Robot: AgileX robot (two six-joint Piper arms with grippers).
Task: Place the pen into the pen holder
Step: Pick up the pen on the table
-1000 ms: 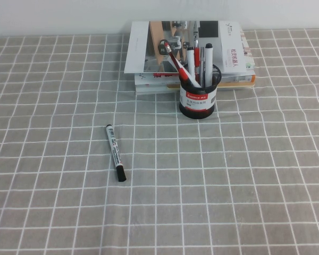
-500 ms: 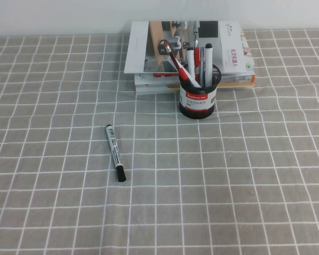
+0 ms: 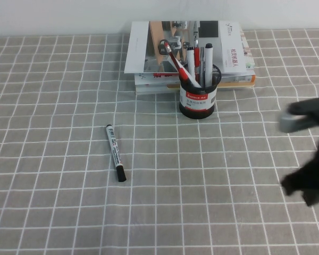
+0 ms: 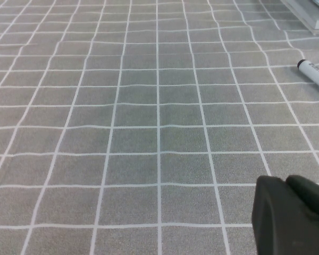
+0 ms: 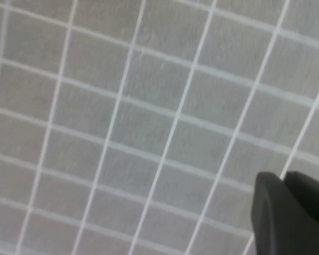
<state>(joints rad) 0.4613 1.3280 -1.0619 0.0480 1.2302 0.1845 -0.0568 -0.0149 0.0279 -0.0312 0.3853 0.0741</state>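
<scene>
The pen (image 3: pixel 116 153), white-barrelled with dark print and a black cap, lies flat on the checked cloth at centre left, cap toward me. Its small black end also shows in the left wrist view (image 4: pixel 313 73). The black pen holder (image 3: pixel 197 98) with a white and red label stands upright behind and to the right of it, and holds several pens. My right gripper (image 3: pixel 305 186) comes in as a dark blur at the right edge, far from the pen; in its wrist view (image 5: pixel 279 178) the fingers are together over bare cloth. My left gripper (image 4: pixel 282 180) is shut and empty, low over the cloth, out of the high view.
A stack of books and brochures (image 3: pixel 165 53) lies right behind the pen holder; its corner shows in the left wrist view (image 4: pixel 315 13). The grey checked cloth (image 3: pixel 58 212) covers the table. A white wall runs along the back edge.
My right arm has swung into the high view at the right edge, blurred by its motion. The pen and the pen holder have not moved.
</scene>
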